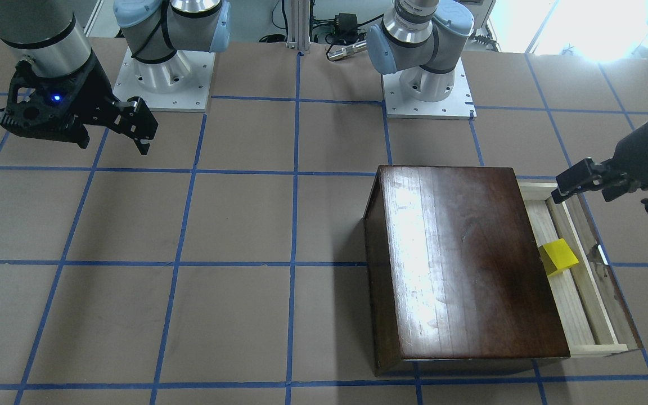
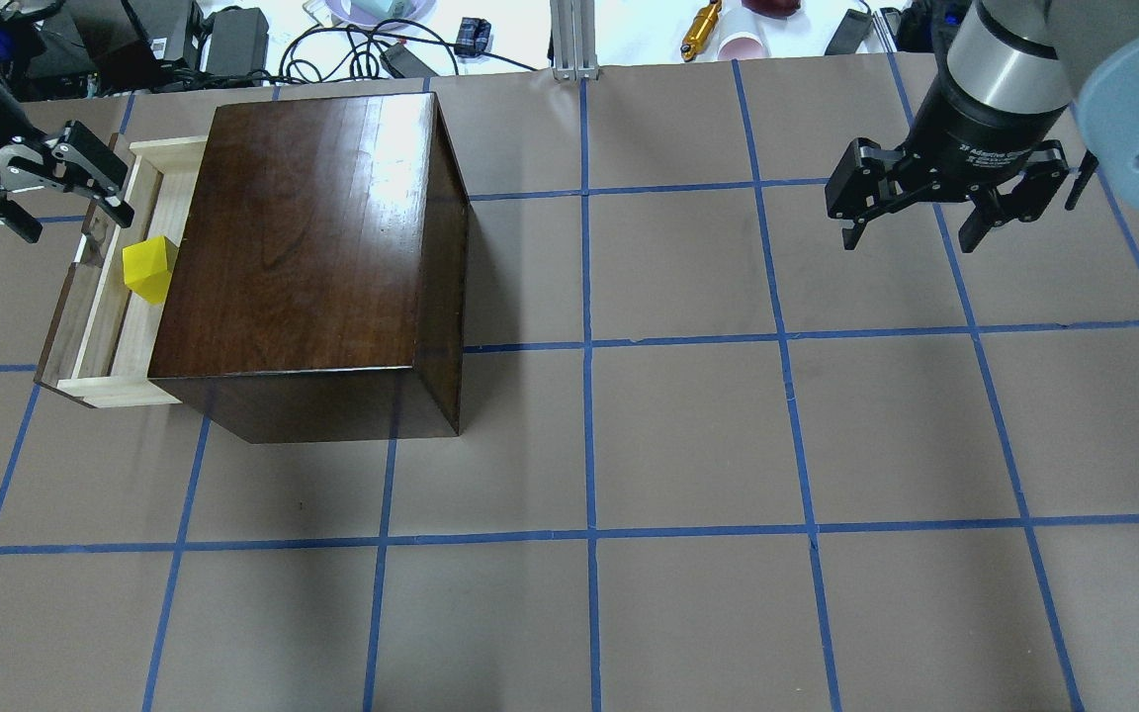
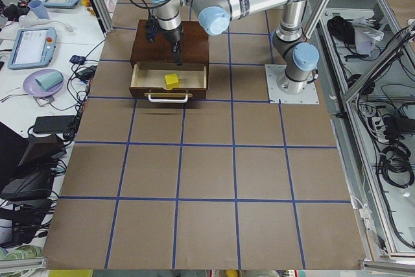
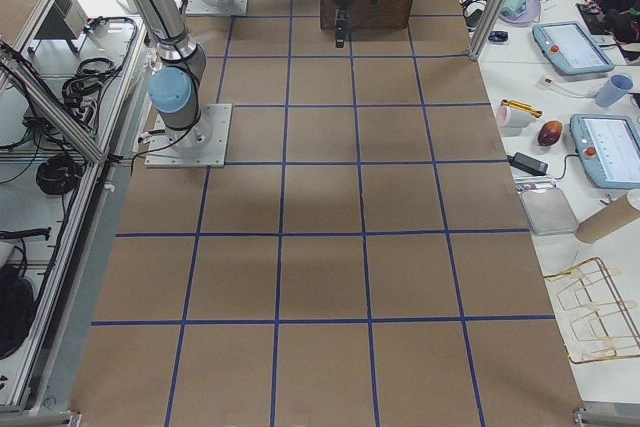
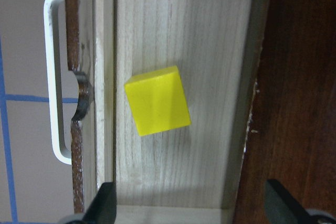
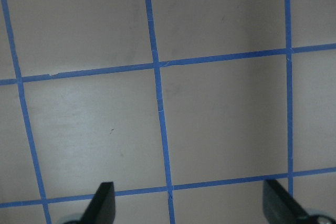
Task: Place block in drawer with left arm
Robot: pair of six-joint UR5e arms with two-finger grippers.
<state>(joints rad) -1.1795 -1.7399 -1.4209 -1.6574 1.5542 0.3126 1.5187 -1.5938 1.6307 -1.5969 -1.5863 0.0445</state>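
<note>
The yellow block (image 5: 157,107) lies on the floor of the open drawer (image 5: 173,24), tilted against the grain, apart from the walls. It also shows in the overhead view (image 2: 147,267) and the front view (image 1: 557,256), next to the dark-brown cabinet (image 2: 303,237). My left gripper (image 2: 75,222) hovers above the drawer's far end, open and empty; its fingertips (image 5: 107,203) frame the bottom of the left wrist view. My right gripper (image 2: 911,242) is open and empty, high over bare table far to the right.
The drawer's white metal pull (image 5: 52,77) sticks out past its dark front panel. Both arm bases (image 1: 163,84) stand on the robot's side of the table. Cables and clutter (image 2: 352,40) lie beyond the table's far edge.
</note>
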